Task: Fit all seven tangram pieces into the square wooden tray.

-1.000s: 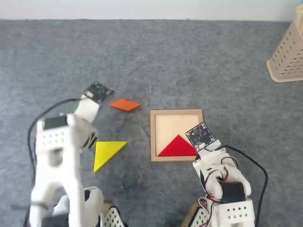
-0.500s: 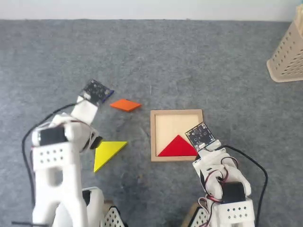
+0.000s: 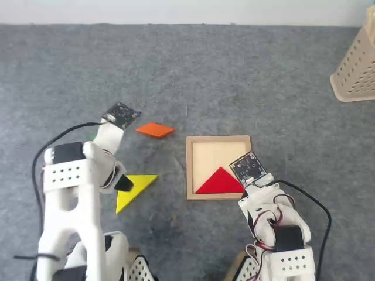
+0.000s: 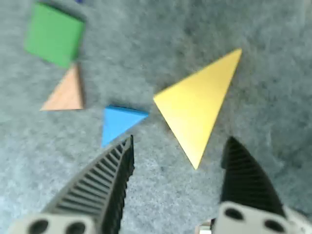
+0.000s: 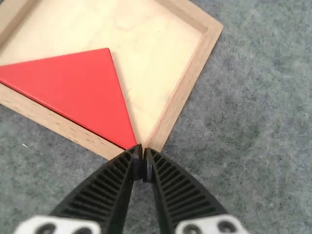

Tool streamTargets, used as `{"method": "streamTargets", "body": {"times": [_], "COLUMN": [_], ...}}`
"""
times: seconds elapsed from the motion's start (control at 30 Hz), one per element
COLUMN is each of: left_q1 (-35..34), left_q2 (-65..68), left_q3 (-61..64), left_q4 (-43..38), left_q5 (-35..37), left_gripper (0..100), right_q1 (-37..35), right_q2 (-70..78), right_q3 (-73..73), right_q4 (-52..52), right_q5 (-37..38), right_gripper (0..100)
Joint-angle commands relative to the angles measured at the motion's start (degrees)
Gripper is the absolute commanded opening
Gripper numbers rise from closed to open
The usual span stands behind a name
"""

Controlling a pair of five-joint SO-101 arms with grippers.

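Observation:
The square wooden tray [image 3: 218, 141] lies mid-table with a red triangle [image 3: 219, 181] in its near half. A yellow triangle [image 3: 136, 187] lies to its left and an orange piece [image 3: 155, 130] farther back. My left gripper [image 4: 180, 142] hangs open just above the yellow triangle [image 4: 200, 102], whose tip is between the fingers. Beside it are a blue triangle [image 4: 119, 123], a tan triangle [image 4: 66, 93] and a green square [image 4: 53, 34]. My right gripper [image 5: 143, 150] is shut and empty at the tray's [image 5: 195, 73] near rim, by the red triangle's [image 5: 73, 92] corner.
A cream perforated container [image 3: 356, 64] stands at the far right edge. The grey felt-like surface stretches open behind the tray and the orange piece. Both arm bases stand at the near edge.
The left arm swung left and back again; one dark finger now shows at the yellow triangle's left edge. The right arm and all pieces kept still.

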Motion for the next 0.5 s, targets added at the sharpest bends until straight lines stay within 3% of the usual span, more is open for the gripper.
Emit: {"method": "streamTargets", "body": {"times": [0.0, 0.33, 0.47], "left_q1": [0.4, -1.3, -3.3], "left_q2": [5.4, 12.7, 19.4], "left_q3": [0.0, -1.7, -2.7], "left_q4": [-1.7, -6.5, -12.1], "left_q5": [-4.5, -7.0, -9.7], "left_gripper": [34, 38, 38], "right_q1": [0.0, 0.0, 0.0], "right_q2": [-1.3, -1.3, -1.3], "right_q3": [0.9, 0.9, 0.9], "right_q4": [0.4, 0.4, 0.4], "right_q5": [0.6, 0.6, 0.6], "right_gripper": [0.8, 0.8, 0.8]}}
